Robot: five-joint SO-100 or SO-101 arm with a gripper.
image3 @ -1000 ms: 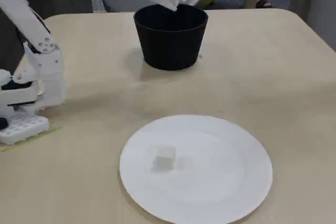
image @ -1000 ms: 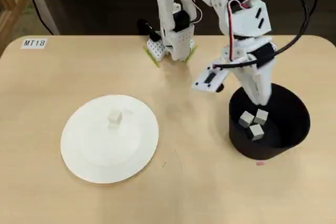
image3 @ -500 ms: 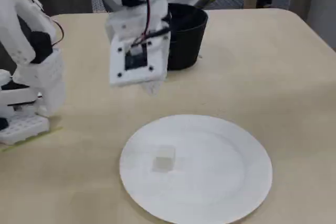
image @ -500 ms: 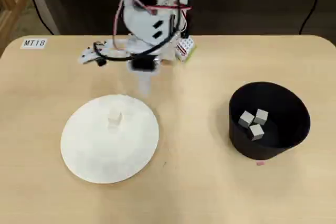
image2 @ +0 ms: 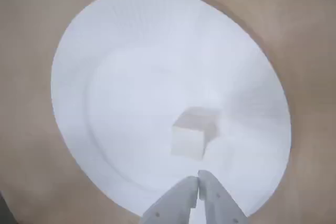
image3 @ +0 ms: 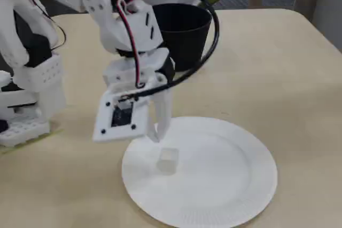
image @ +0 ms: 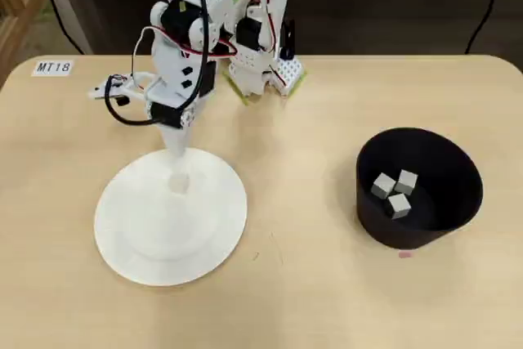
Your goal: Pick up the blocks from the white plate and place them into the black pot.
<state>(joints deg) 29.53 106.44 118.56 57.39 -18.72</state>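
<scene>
One off-white block lies on the white plate, near its edge toward the arm; it also shows in the wrist view and the fixed view. The plate fills the wrist view and lies at the front in the fixed view. My gripper is shut and empty, hovering just above the plate beside the block, seen too in the overhead view and fixed view. The black pot stands at the right with three blocks inside; it is behind the arm in the fixed view.
The arm's base is fixed at the table's far edge. A label "MT18" is stuck at the far left corner. Bare wooden tabletop lies between plate and pot.
</scene>
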